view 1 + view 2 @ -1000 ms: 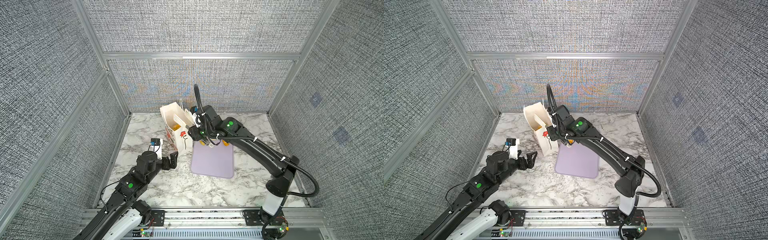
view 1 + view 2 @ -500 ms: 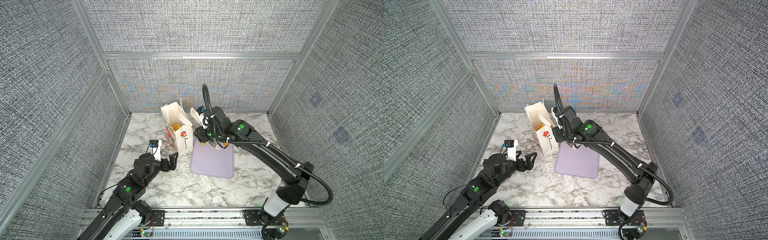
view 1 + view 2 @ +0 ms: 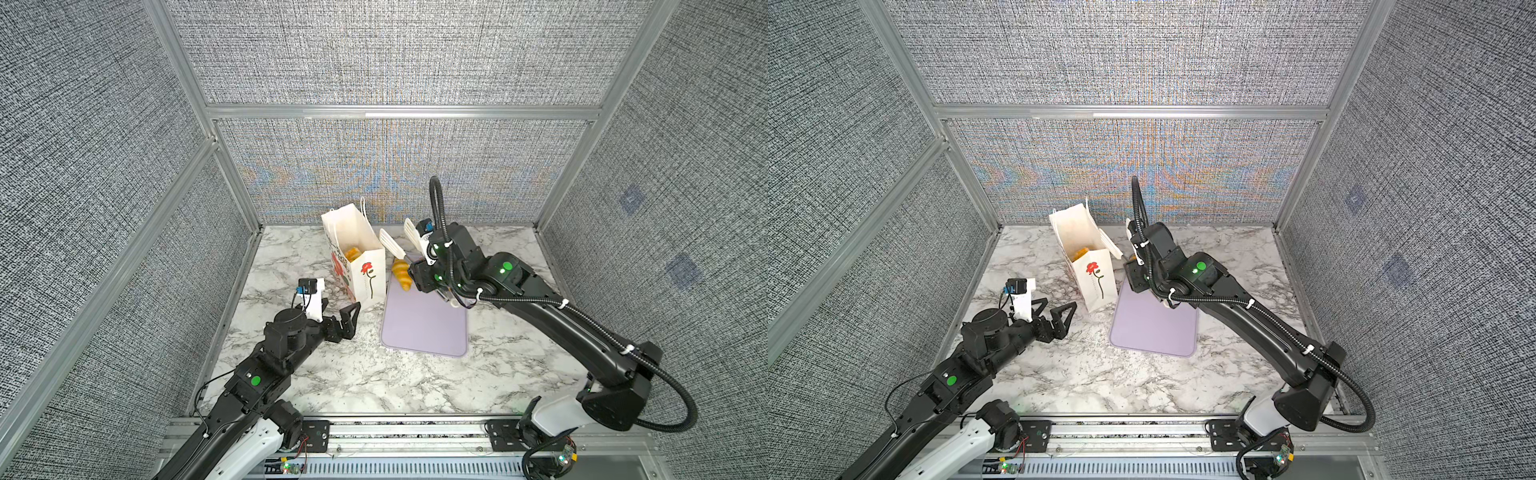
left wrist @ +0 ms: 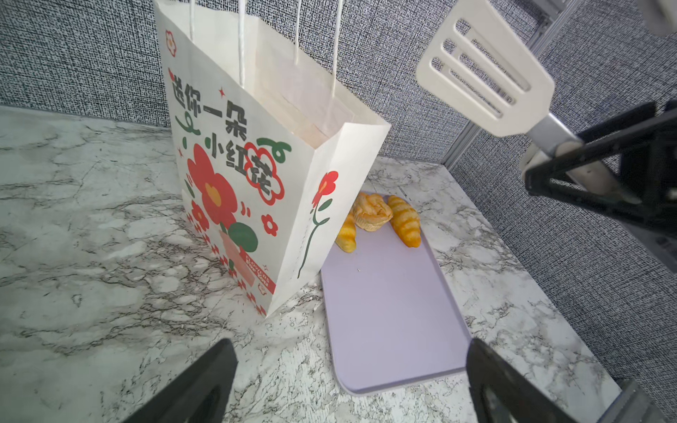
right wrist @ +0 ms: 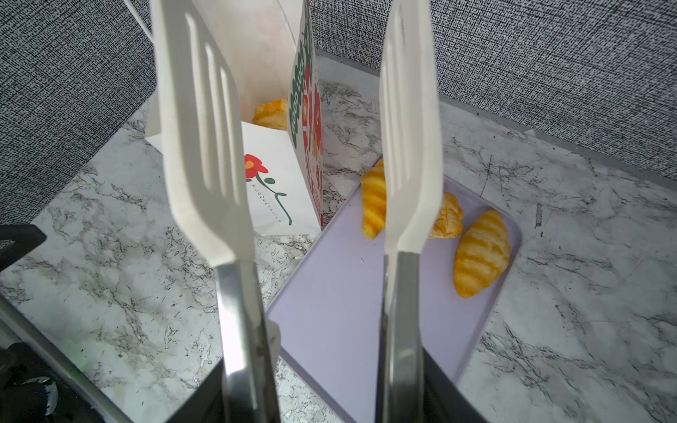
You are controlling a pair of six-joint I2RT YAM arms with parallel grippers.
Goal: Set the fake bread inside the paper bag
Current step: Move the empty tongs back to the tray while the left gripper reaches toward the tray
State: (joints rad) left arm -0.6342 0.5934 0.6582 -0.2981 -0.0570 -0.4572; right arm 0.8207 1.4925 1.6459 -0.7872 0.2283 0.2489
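Observation:
The paper bag [image 3: 366, 277] [image 3: 1096, 282] [image 4: 238, 183] [image 5: 273, 190] stands upright and open at the back of the table. A piece of fake bread [image 3: 352, 253] [image 3: 1080, 252] [image 5: 271, 113] lies inside it. On the far end of the lilac tray [image 3: 424, 328] [image 4: 388, 311] [image 5: 348, 293] lie three more pieces: two ridged croissants [image 5: 481, 252] [image 5: 373, 197] and a flaky round one [image 5: 448, 219]. My right gripper [image 3: 422, 275] [image 5: 322, 384] is shut on white-bladed tongs [image 3: 392, 245] [image 4: 483, 73] [image 5: 205, 146]. Their blades stand apart and empty, above the tray beside the bag. My left gripper [image 3: 1059, 305] [image 4: 350, 348] is open and empty near the bag's front corner.
The bag's string handles [image 4: 241, 40] stick up from its mouth. The bag's right side almost touches the tray's left edge. Grey fabric walls with metal posts [image 3: 232, 183] close in the marble table [image 3: 374, 386] at the back and both sides.
My right arm has drawn the tongs away from the bag's mouth, to the right, over the tray's far end. The left arm has barely moved.

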